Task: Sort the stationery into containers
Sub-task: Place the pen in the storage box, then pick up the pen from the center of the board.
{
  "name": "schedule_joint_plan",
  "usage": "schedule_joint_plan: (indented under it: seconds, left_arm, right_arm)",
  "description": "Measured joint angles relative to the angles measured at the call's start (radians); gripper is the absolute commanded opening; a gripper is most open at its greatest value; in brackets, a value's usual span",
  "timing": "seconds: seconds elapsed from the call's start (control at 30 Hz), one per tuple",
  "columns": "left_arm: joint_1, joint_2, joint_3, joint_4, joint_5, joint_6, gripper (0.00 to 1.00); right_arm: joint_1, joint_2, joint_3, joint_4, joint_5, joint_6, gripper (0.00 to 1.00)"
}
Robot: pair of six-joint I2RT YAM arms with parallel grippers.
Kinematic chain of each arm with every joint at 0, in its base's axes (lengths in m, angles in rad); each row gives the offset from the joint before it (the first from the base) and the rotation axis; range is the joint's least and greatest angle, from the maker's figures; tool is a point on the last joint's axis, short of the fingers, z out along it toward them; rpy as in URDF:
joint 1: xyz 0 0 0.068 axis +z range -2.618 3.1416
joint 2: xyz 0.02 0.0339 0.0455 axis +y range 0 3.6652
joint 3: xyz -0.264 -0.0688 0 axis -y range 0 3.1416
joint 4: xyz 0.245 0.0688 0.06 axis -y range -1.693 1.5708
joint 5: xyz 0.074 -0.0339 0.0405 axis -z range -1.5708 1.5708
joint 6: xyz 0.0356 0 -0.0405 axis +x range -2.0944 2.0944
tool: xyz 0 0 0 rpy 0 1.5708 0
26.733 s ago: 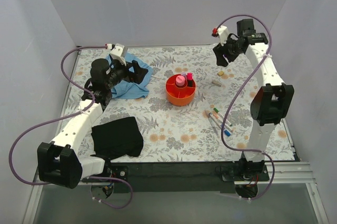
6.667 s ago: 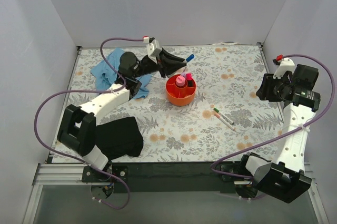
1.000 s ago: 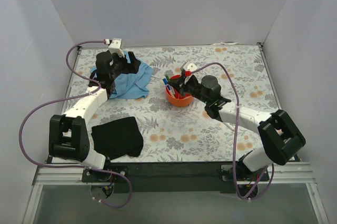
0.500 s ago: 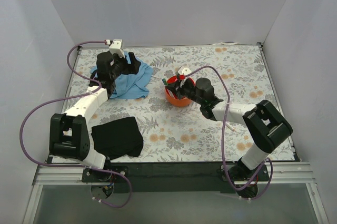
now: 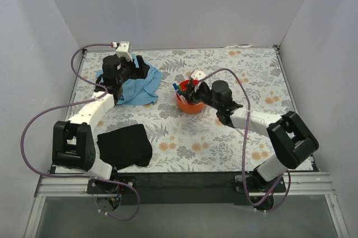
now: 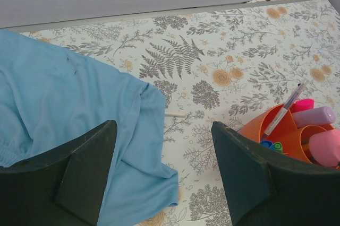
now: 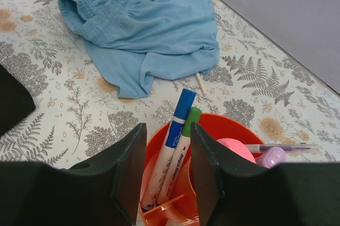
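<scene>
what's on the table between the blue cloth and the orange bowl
One thin pale stick, by the blue cloth's edge; otherwise bare floral table up to the bowl. Left wrist view shows it.

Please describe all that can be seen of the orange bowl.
The bowl is round, orange and plastic-looking, with a divider showing inside. It stands upright on the floral table, near the blue cloth but not touching it. A blue-capped marker and a green-capped marker lean in it, beside a pink bottle, a lilac stick and a thin pen. The right gripper hangs over it, jaws apart around the markers.
</scene>
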Motion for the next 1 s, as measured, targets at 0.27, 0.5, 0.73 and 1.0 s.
schedule_joint_plan:
  seconds: [0.27, 0.5, 0.73, 1.0]
  left_arm:
    - [0.0, -0.05, -0.006, 0.017, -0.007, -0.006, 0.73]
    - [0.004, -0.141, -0.047, 0.052, -0.035, -0.008, 0.76]
    - [0.008, -0.164, -0.094, 0.06, -0.04, -0.031, 0.76]
    - [0.008, -0.164, -0.097, 0.06, -0.039, -0.037, 0.76]
  right_arm:
    - [-0.008, -0.32, 0.0, -0.278, 0.031, -0.061, 0.57]
    - [-0.079, -0.568, 0.005, -0.76, 0.037, -0.296, 0.63]
    - [-0.269, -0.395, 0.032, -1.213, -0.018, -0.469, 0.58]
    - [-0.304, -0.321, 0.004, -1.378, -0.025, -0.562, 0.57]
